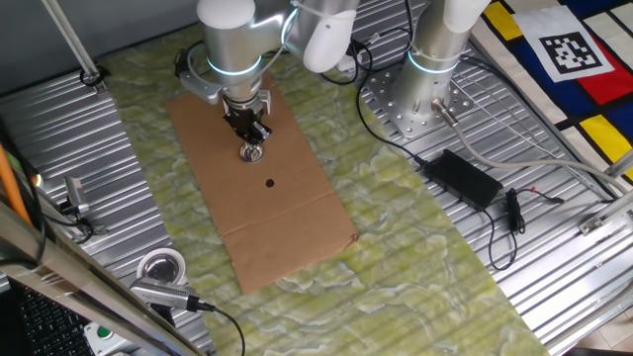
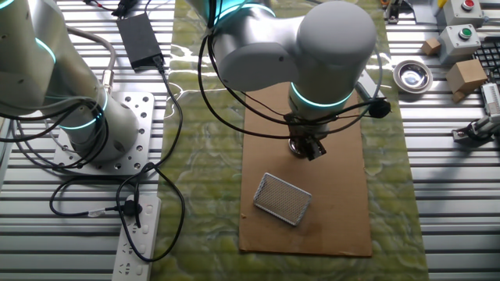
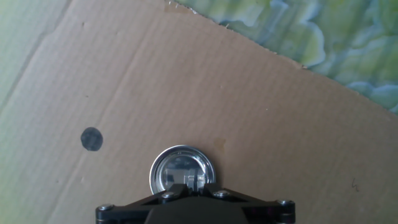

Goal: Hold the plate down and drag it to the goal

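So the plate (image 1: 252, 152) is seen sitting on the upper half of the cardboard sheet (image 1: 297, 222) in one fixed view, a bit left of frame centre; it's a small shiny silver disc, and the gripper (image 1: 251, 141) is parked right on top of it, pointing straight down; the fingertips look pressed together onto the disc's middle, though whether they're fully closed can't really be told from this angle.

In the hand view the plate (image 3: 183, 172) is found at the bottom centre, its lower edge tucked under the black gripper body; the fingertips are reflected in its dark centre; the jaw gap itself isn't shown, so the opening can't be called. A small black dot (image 3: 91, 139) is marked on the cardboard (image 3: 205, 93) to the left of the plate, near but not touching; in the fixed view the same dot (image 1: 270, 183) is seen just below the plate.

In the other fixed view the plate is mostly hidden by the gripper (image 2: 306, 147) at mid-frame; a grey mesh-textured rectangular pad (image 2: 283, 198) is laid on the cardboard below and left of it, apart from it.

The cardboard is spread on a green marbled mat (image 1: 396, 247); a shiny metal bowl (image 1: 161, 267) is spotted at lower left, off the cardboard.
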Controlling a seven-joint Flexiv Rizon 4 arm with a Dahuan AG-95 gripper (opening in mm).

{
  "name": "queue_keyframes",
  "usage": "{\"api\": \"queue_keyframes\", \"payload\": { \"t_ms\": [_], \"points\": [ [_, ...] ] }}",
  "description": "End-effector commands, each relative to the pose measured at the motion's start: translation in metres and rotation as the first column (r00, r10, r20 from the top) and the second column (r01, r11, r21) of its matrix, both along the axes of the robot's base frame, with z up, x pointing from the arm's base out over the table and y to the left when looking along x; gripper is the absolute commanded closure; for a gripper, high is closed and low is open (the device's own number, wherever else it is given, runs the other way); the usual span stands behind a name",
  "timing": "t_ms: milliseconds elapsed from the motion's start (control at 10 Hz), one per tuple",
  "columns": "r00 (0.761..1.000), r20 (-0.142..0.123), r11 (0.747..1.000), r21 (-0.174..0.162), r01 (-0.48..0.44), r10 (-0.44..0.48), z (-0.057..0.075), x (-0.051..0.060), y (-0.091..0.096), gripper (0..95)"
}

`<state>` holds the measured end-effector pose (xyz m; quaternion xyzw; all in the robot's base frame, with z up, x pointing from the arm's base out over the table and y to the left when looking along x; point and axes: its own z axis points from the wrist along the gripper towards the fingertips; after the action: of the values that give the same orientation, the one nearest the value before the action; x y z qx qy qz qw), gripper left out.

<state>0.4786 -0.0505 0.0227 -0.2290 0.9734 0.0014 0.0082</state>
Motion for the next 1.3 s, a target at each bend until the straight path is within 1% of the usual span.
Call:
{"api": "queue_keyframes", "payload": {
  "t_ms": [100,400,600,800,900,1000,1300],
  "points": [
    [1.0,0.001,1.0,-0.001,0.001,-0.001,-0.0002,0.0002,-0.0001,95.0],
    [1.0,-0.003,1.0,-0.01,-0.007,0.007,-0.0002,0.0002,-0.0001,95.0],
    [1.0,-0.002,1.0,-0.006,0.008,-0.008,-0.0002,0.0002,-0.0001,95.0],
    [0.999,0.005,0.999,-0.011,0.034,-0.034,0.0004,0.001,-0.0004,95.0],
    [0.999,0.007,0.999,-0.012,0.037,-0.037,0.0015,0.0019,-0.0008,95.0],
    [0.999,0.011,0.999,-0.009,0.041,-0.041,0.0088,0.0054,-0.0029,95.0],
    [0.996,0.008,0.996,-0.003,0.087,-0.087,0.0088,0.0054,-0.0029,95.0]
  ]
}}
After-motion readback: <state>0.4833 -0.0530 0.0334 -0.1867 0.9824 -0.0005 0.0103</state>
